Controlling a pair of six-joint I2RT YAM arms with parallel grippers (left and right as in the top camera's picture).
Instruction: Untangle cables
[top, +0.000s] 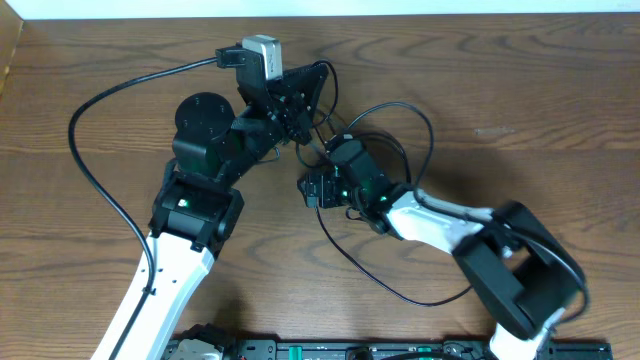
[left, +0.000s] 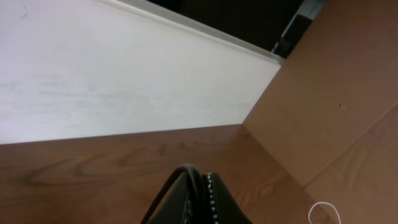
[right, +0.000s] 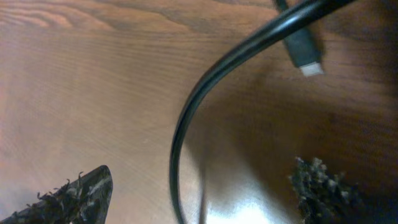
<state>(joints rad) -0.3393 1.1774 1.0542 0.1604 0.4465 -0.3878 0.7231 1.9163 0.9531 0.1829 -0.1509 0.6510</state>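
Note:
Thin black cables (top: 425, 120) loop over the wooden table (top: 540, 90) between the two arms, and one strand trails toward the front (top: 400, 292). My left gripper (top: 318, 75) is raised at the back centre. In the left wrist view it (left: 200, 180) is shut, with a black cable (left: 180, 177) arching over one finger and pinched between the two. A small white cable loop (left: 323, 211) lies on the wood below. My right gripper (top: 312, 188) sits low beside the tangle. It (right: 205, 193) is open wide, and a black cable (right: 177, 149) runs untouched between its fingers. A plug end (right: 305, 56) lies beyond.
The thick black wire of the left arm (top: 85, 165) sweeps in a big arc over the table's left side. A white wall (left: 124, 74) and a brown panel (left: 336, 93) stand behind the far edge. A dark rail (top: 350, 350) runs along the front edge.

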